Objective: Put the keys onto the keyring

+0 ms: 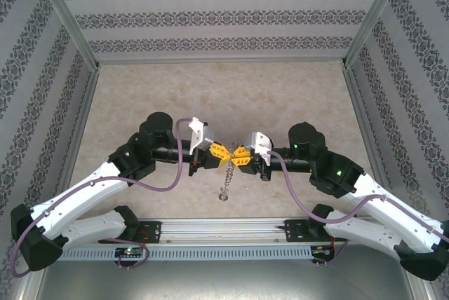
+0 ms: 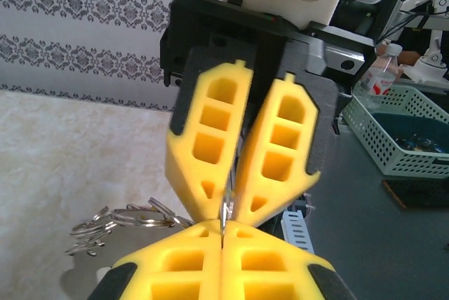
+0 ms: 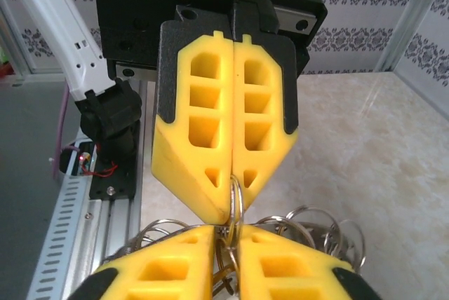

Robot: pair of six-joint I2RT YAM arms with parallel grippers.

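My left gripper (image 1: 219,151) and right gripper (image 1: 240,156) meet tip to tip above the middle of the table. Only the left is shut on the thin metal loop of the keyring (image 3: 236,198), which stands on edge between the two pairs of yellow fingers. In the left wrist view it is a sliver of metal (image 2: 226,214) at my left gripper (image 2: 223,228). The right gripper (image 3: 229,228) is closing on it, with a narrow gap between its pads. A floppy string of linked silvery rings (image 1: 226,177) hangs below towards the table. I cannot pick out the keys among the rings (image 3: 316,223).
The marble-look table (image 1: 140,104) is walled by patterned panels on three sides. An aluminium rail (image 1: 224,230) runs along the near edge. Purple cables (image 1: 179,153) loop off both wrists. A green basket (image 2: 400,139) stands off the table.
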